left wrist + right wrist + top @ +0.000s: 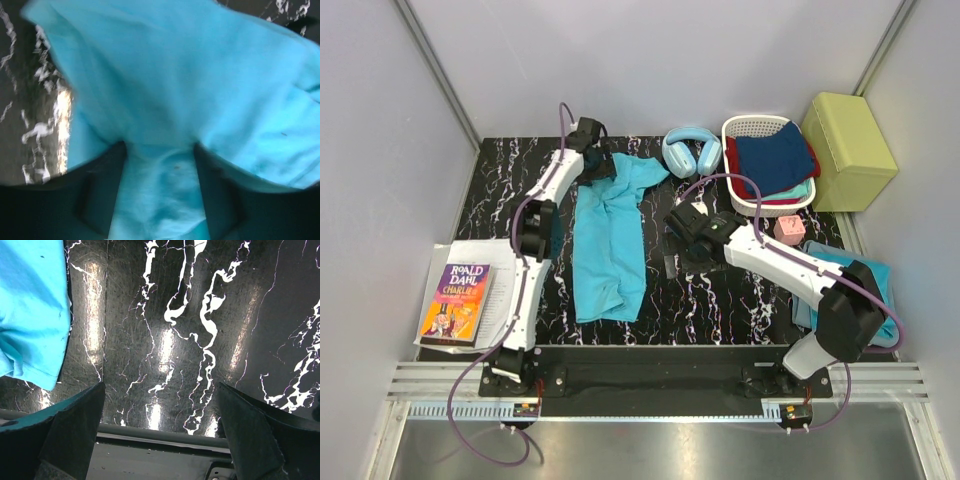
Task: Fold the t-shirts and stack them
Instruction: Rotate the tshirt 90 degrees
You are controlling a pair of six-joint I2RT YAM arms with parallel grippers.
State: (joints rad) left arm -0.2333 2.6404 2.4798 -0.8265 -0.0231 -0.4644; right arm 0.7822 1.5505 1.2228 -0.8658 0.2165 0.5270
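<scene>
1. We saw a turquoise shirt [610,250] lying on the black marbled table [720,300], left of centre, between the two arms.
2. It was folded lengthwise into a long narrow strip that ran from the far side of the table toward the near edge.
3. Its far end spread wider and was rumpled, with a sleeve pointing toward the headphones [692,150]; the near end was squarer and flatter.
4. The cloth was plain, thin and soft, with no print.
5. A second shirt [875,285] of the same colour lay folded flat at the right edge of the table, partly under the right arm.
6. The left arm reached forward along the left side of the strip, and the left gripper [603,168] sat at the shirt's far end.
7. In the left wrist view the shirt [175,100] filled nearly the whole picture. The left gripper [160,147] had its jaws apart, and a fold of cloth lay in the gap between its dark fingers [100,200].
8. The right arm stretched diagonally inward from its base, with the right gripper [675,255] just right of the strip and clear of it.
9. In the right wrist view the right gripper [161,385] hung over bare table with its jaws wide apart and nothing between its fingers [75,425]. The shirt's edge [30,305] showed at the upper left.
</scene>
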